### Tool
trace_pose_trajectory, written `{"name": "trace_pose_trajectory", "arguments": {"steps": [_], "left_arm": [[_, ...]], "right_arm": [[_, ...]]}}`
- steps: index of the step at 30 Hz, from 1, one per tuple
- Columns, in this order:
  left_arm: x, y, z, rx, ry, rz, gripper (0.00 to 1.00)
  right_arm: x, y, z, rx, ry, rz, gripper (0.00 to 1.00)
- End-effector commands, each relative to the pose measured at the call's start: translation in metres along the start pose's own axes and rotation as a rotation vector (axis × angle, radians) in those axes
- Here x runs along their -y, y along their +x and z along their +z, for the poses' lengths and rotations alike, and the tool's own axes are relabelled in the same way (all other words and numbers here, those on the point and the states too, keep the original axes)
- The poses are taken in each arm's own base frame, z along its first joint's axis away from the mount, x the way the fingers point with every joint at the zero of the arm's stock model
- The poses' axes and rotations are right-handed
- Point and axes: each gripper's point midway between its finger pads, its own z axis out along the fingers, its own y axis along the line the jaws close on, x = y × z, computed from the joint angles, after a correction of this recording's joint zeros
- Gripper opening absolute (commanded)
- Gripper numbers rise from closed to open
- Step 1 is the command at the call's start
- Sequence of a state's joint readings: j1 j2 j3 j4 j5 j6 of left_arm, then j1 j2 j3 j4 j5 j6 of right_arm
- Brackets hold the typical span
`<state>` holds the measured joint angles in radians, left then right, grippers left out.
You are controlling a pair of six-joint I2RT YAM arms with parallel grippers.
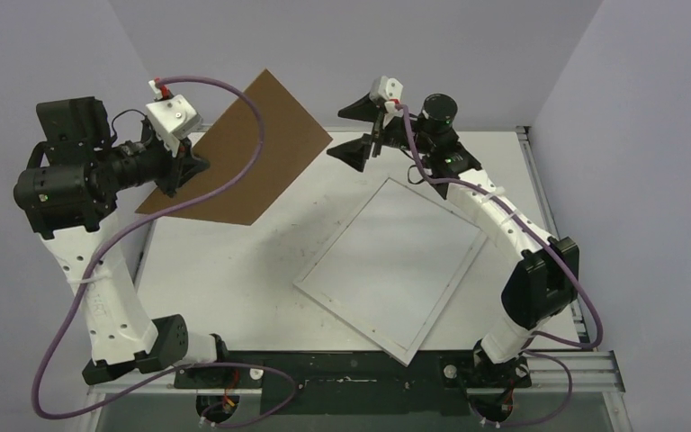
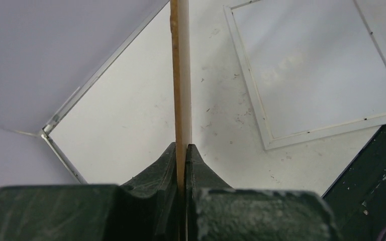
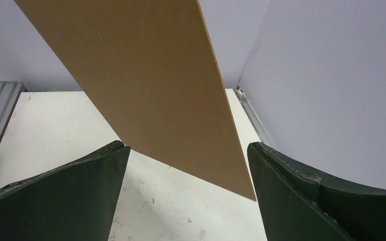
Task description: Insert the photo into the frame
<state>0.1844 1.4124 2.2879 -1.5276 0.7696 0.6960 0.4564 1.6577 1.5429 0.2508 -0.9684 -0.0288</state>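
Now frame (image 1: pixel 391 265) flat beside gaping R end effector (image 1: pixel 335 132).

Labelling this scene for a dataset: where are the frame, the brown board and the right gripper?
frame (image 1: pixel 394 261), top view, its pale middle.
brown board (image 1: pixel 247 157), top view, middle of its face.
right gripper (image 1: pixel 336 133), top view, midway between its open fingertips.

The left white-shelled arm (image 1: pixel 99 288) at nine o'clock and the right white-shelled arm (image 1: pixel 504 216) at three carry black cylindrical joint housings (image 1: pixel 58 184), trailing purple cables (image 1: pixel 220 82), white wrist camera blocks (image 1: pixel 173 115) with red plugs, and black wedge-shaped gripper fingers (image 3: pixel 70 201).
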Motion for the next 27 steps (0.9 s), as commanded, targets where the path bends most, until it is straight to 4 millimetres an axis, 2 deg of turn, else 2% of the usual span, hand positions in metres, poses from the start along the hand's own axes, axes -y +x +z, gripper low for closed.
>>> {"name": "trace_pose_trajectory", "arguments": {"steps": [1, 4, 7, 8, 9, 13, 15, 17, 18, 19, 21, 26, 27], "left_arm": [[0.022, -0.026, -0.006, 0.128, 0.094, 0.140, 0.00], [0.031, -0.026, -0.008, 0.143, 0.130, 0.148, 0.00], [0.038, -0.026, -0.010, 0.154, 0.145, 0.157, 0.00], [0.038, -0.029, -0.011, 0.166, 0.137, 0.152, 0.00], [0.036, -0.034, -0.012, 0.190, 0.121, 0.152, 0.00], [0.035, -0.062, -0.015, 0.344, 0.082, 0.124, 0.00], [0.036, -0.077, -0.018, 0.434, 0.078, 0.088, 0.00], [0.037, -0.089, -0.022, 0.504, 0.106, 0.025, 0.00], [0.037, -0.097, -0.027, 0.537, 0.131, 0.006, 0.00], [0.041, -0.101, -0.030, 0.555, 0.194, -0.096, 0.00], [0.044, -0.113, -0.040, 0.615, 0.270, -0.127, 0.00], [0.046, -0.116, -0.046, 0.641, 0.278, -0.122, 0.00], [0.047, -0.116, -0.046, 0.640, 0.281, -0.126, 0.00]], "right_arm": [[-0.018, -0.040, -0.005, 0.070, -0.088, -0.189, 0.91], [-0.022, -0.052, -0.005, 0.091, -0.085, -0.211, 0.90], [-0.016, -0.056, -0.012, 0.097, -0.030, -0.178, 0.89], [-0.007, -0.051, -0.018, 0.096, 0.015, -0.124, 0.89], [0.002, -0.058, -0.031, 0.138, 0.062, -0.096, 0.89], [0.015, -0.036, -0.064, 0.222, 0.147, 0.196, 0.89], [0.010, -0.025, -0.080, 0.260, 0.155, 0.284, 0.89], [0.002, -0.022, -0.096, 0.323, 0.157, 0.314, 0.91], [0.000, -0.020, -0.101, 0.331, 0.150, 0.339, 0.91], [0.000, -0.017, -0.103, 0.328, 0.145, 0.354, 0.91], [0.003, -0.011, -0.109, 0.329, 0.135, 0.398, 0.91], [-0.002, -0.013, -0.113, 0.442, 0.014, 0.481, 0.92], [-0.008, -0.022, -0.116, 0.493, -0.036, 0.452, 0.91]]}}
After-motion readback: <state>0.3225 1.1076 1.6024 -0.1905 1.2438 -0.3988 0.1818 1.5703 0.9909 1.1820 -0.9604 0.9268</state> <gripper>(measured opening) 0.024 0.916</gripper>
